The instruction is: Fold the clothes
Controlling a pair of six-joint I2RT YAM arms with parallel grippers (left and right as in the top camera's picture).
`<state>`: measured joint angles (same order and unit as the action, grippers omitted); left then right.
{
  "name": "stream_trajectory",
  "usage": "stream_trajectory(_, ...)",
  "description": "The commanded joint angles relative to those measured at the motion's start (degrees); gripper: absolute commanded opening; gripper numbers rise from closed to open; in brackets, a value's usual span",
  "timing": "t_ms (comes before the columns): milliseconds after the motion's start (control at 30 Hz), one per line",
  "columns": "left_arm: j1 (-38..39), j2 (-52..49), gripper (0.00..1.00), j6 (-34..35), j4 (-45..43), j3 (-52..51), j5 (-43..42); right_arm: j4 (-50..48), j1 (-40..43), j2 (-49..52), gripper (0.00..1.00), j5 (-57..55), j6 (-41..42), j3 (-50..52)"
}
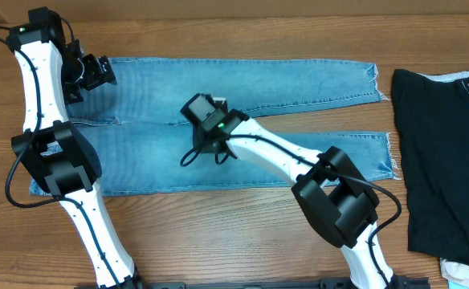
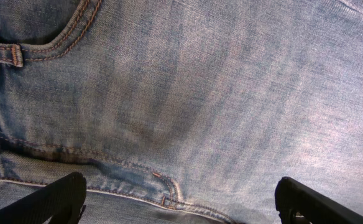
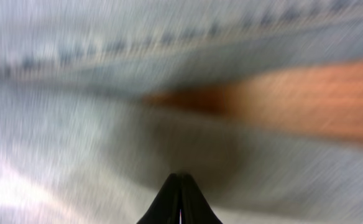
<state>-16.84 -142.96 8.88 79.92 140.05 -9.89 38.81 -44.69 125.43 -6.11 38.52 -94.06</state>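
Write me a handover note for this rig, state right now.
Left gripper: open, above the jeans at the waist and pocket end, holding nothing.
Right gripper: shut, over the gap between the legs near the crotch; blurred view, denim filling most of it.
Jeans: flat across the table, waist left, hems right, beside the black garment.
Done: spread out. Left: every fold.

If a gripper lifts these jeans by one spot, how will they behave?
Probably floppy: the jeans lie flat and spread across the table, so they would likely drape and trail. Likely heavyish for cloth, given the thick stitched seams. The coarse weave should resist slipping.
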Motion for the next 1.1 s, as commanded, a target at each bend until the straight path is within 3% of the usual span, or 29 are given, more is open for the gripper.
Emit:
stream_trajectory(0, 0.37, 2.38, 1.00, 0.35, -0.09, 0.79, -0.44, -1.49, 2.51, 3.08, 0.04, -2.82, -1.03, 0.37)
stream_trajectory(267, 0.37, 2.38, 1.00, 0.35, -0.07, 0.79, -0.44, 4.87, 2.91, 10.01, 0.04, 9.68, 3.85, 0.35)
stream_trajectory(400, 0.37, 2.38, 1.00, 0.35, -0.09, 0.76, -0.46, 5.14, 2.60, 10.01, 0.04, 8.57, 4.48, -0.17)
stream_trajectory(467, 0.37, 2.38, 1.00, 0.33, -0.07, 0.76, -0.44, 4.33, 3.21, 9.57, 0.14, 5.97, -0.22, -3.04)
stream_trajectory(533, 0.37, 2.38, 1.00, 0.35, -0.09, 0.76, -0.44, 6.16, 4.13, 7.96, 0.30, 5.73, -8.11, -7.98)
stream_trajectory(600, 0.37, 2.38, 1.00, 0.35, -0.09, 0.76, -0.44, 13.35, 5.86, 4.81, 0.66, 3.39, -16.33, -17.94)
stream_trajectory(667, 0.37, 2.38, 1.00, 0.35, -0.09, 0.76, -0.44, 22.71, 7.98, 1.51, 0.85, -1.70, -16.31, -27.87)
stream_trajectory(700, 0.37, 2.38, 1.00, 0.35, -0.09, 0.76, -0.44, 26.18, 9.20, -0.11, 1.00, -3.06, -16.31, -31.80)
stream_trajectory(800, 0.37, 2.38, 1.00, 0.35, -0.09, 0.76, -0.44, 27.17, 12.41, -2.99, 1.00, -3.32, -16.26, -37.44)
stream_trajectory(1067, 0.37, 2.38, 1.00, 0.35, -0.09, 0.76, -0.44, 23.10, 17.03, -3.56, 1.00, -3.30, -16.26, -37.53)
